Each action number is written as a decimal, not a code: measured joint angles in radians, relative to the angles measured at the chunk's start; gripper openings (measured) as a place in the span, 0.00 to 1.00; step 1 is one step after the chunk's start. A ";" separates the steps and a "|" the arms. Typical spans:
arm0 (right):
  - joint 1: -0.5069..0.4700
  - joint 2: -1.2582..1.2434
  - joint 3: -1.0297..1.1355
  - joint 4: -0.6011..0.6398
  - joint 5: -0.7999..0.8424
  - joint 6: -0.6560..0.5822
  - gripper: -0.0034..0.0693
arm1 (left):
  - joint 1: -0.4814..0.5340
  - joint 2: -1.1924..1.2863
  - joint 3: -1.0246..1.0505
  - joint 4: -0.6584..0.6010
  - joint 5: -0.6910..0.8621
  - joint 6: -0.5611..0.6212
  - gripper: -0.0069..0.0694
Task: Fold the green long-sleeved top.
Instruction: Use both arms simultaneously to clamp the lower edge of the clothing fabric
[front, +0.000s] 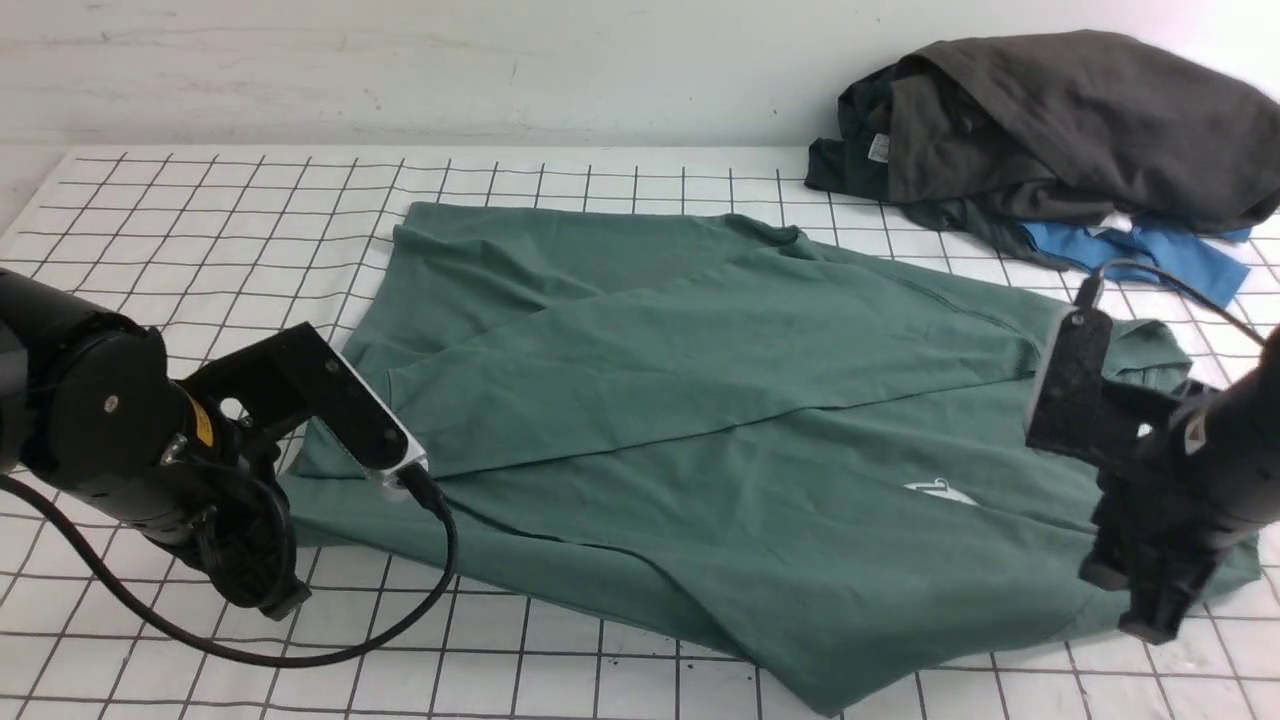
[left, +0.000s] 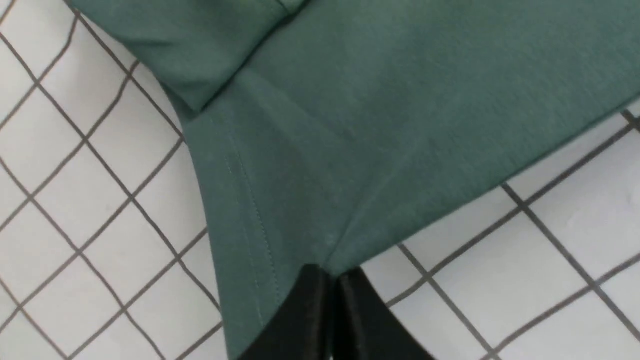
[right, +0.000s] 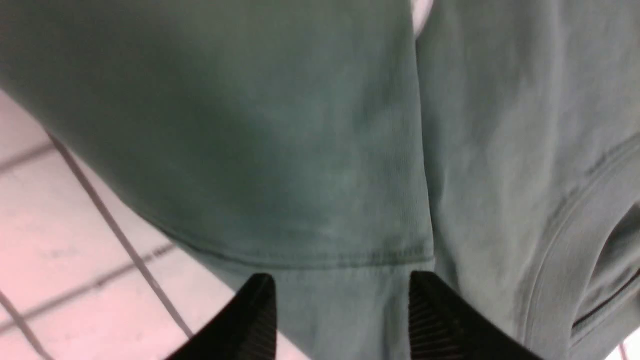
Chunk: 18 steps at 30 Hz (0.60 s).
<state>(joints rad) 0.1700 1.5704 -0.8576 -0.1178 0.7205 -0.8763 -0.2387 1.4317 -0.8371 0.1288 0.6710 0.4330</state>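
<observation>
Green long-sleeved top (front: 620, 350) lies loosely doubled over itself on the gridded surface (front: 150, 240), on the near side of the dark garments (front: 1080, 120) and reaching well to their left. The left gripper (left: 334, 274), farther left and nearer than those garments, has its fingers closed on a pinch of the green edge; the right gripper (right: 342, 282), just nearer than them, has its fingers apart over the fabric, holding nothing. With one side anchored, a pull by the left arm alone could skew the layers or drag the top, and a small pinch could slip. If the right fingers close on just one layer, the fold might peel apart or bunch. The cloth looks soft, matte and limp, with narrow stitched seams, shallow rippling creases and a drooping, pointed near flap; a white curved logo (front: 940, 491) peeks from beneath a fold, nearer than the dark garments.
</observation>
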 joint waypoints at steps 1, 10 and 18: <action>-0.013 0.012 0.006 -0.025 0.001 0.000 0.58 | 0.002 0.000 0.000 -0.006 -0.003 0.000 0.08; -0.055 0.042 0.072 -0.032 -0.053 -0.122 0.60 | 0.005 0.000 0.000 -0.021 -0.012 0.001 0.09; -0.055 0.041 0.162 0.015 -0.287 -0.185 0.33 | 0.005 0.000 -0.007 -0.038 -0.006 0.000 0.09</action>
<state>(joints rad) 0.1154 1.6118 -0.6961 -0.1029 0.4336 -1.0617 -0.2336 1.4317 -0.8443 0.0905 0.6649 0.4329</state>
